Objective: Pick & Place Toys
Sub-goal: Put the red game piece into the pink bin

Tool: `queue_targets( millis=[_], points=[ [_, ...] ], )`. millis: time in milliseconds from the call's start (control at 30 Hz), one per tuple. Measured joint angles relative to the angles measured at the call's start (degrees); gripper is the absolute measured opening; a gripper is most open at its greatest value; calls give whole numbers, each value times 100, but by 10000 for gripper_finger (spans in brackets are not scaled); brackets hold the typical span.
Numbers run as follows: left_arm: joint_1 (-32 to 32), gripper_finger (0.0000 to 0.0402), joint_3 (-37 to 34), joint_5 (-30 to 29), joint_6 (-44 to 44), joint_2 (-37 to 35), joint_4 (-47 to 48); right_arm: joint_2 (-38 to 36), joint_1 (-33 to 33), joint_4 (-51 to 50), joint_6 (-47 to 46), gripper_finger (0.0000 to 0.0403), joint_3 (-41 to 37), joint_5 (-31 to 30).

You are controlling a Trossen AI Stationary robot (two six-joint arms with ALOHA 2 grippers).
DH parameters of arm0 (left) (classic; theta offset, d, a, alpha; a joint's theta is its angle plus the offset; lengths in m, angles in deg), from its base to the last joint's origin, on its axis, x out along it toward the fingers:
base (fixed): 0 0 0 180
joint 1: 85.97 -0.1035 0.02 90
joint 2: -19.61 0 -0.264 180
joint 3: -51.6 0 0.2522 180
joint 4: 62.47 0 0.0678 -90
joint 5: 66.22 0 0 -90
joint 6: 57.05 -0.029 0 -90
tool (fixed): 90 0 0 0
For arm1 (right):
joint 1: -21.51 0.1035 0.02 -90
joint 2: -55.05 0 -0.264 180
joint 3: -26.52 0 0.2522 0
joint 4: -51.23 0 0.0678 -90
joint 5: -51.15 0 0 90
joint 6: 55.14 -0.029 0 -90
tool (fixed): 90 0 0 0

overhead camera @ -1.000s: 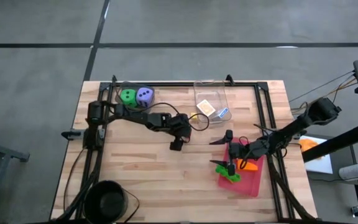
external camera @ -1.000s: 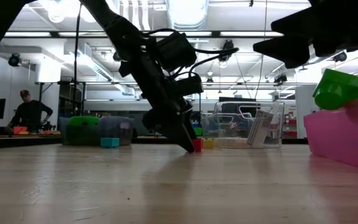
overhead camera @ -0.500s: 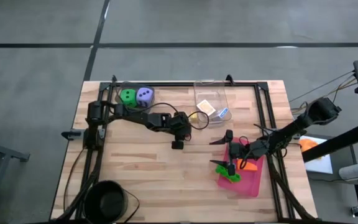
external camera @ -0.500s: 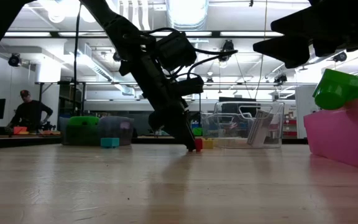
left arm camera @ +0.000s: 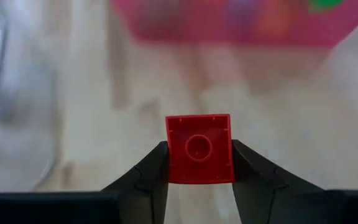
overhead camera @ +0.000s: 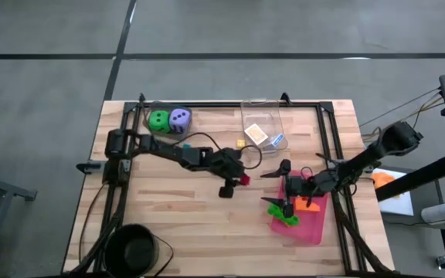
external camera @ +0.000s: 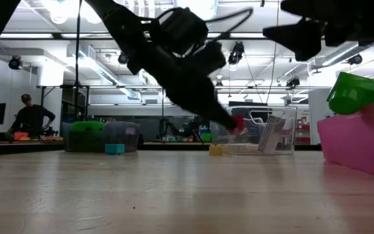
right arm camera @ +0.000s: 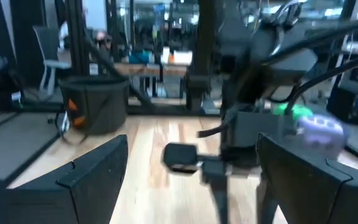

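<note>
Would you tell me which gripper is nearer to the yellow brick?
Left. The left gripper, holding the red brick, is just in front of the yellow brick; the right gripper hangs farther off, over the pink tray.

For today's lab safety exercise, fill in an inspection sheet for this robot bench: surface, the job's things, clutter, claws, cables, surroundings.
Surface: wooden table, bare boards at the front.
Job's things: red brick gripped clear of the table; green die and purple die side by side at the back; yellow brick beside the clear box, which holds two packets; green brick and orange brick on the pink tray.
Clutter: black bucket at the front corner.
Claws: left claw shut on the red brick; right claw open above the tray.
Cables: black lead looping at the left arm.
Surroundings: a person at a far bench.
</note>
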Motion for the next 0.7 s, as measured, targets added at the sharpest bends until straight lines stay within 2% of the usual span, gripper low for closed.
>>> queue_targets(
  millis=[100, 233, 400, 567, 700],
  points=[
    [144, 129, 0, 271, 38, -12, -351, 193, 18, 445, 187, 352, 0, 187],
    [279, 129, 0, 304, 38, -13, -480, -119, 24, -251, 214, 352, 0, 306],
    [361, 129, 0, 302, 38, -61, -689, -1366, 148, -1517, 86, 352, 0, 254],
    [380, 129, 17, 472, 38, -65, -1382, -2721, 286, -2728, 169, 352, 0, 99],
    [375, 129, 229, 601, 35, 33, -1593, -3389, 286, -3192, 308, 352, -15, 42]
  ],
)
